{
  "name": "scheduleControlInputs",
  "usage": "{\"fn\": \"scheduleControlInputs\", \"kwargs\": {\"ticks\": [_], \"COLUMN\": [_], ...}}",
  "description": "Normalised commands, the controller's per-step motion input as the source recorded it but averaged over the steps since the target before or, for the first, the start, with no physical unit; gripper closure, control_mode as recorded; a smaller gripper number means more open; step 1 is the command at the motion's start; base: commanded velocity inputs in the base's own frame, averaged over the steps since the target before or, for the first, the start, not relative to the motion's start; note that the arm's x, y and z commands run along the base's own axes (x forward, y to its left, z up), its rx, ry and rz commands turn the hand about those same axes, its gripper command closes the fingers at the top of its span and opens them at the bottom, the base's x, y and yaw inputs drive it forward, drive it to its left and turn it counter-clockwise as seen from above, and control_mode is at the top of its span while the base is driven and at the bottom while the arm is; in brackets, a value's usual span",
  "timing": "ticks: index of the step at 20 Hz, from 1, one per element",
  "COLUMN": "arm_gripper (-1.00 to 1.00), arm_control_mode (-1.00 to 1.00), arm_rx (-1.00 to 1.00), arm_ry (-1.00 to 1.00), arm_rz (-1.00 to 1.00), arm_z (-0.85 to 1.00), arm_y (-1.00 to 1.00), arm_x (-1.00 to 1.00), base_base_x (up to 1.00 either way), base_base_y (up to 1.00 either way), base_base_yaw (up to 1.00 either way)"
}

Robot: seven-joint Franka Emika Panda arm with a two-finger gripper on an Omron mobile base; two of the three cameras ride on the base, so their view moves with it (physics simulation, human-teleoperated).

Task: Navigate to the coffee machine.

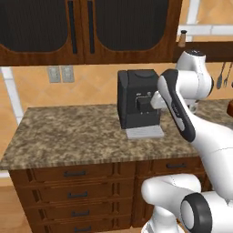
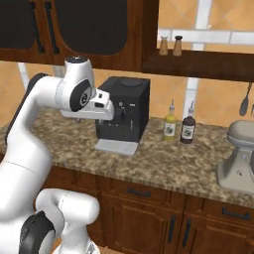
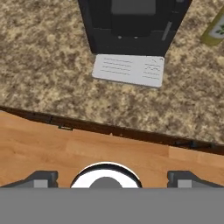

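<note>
Matt black coffee machine (image 1: 138, 98) on speckled stone counter (image 1: 68, 134), glossy wood drawers (image 1: 75, 189).

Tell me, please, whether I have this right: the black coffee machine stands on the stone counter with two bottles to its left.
Not quite: in the right base view the two bottles stand to the right of the coffee machine, on the stone counter.

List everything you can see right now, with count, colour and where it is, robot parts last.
coffee machine: 1, black, back of counter, grey drip tray in front
counter: 1, speckled brown, over wooden drawers
bottles: 2, yellowish and dark, right of coffee machine
stand mixer: 1, grey, counter's right end
shakers: 2, brown, shelf above
wall cabinets: dark wood, above counter
outlets: 2, grey, wall
hanging utensils: grey, right wall
gripper: 1, dark fingertips apart, above floor before counter
</note>
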Motion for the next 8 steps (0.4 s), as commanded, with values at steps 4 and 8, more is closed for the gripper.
{"fn": "scheduleControlInputs", "kwargs": {"ticks": [4,8], "arm_gripper": [-1.00,-1.00], "arm_control_mode": [1.00,1.00], "arm_rx": [0.00,0.00], "arm_ry": [0.00,0.00], "arm_rz": [0.00,0.00], "arm_z": [0.00,0.00], "arm_y": [0.00,0.00], "arm_x": [0.00,0.00], "base_base_x": [0.08,0.49], "base_base_y": [0.00,0.09], "base_base_yaw": [0.00,0.00]}}
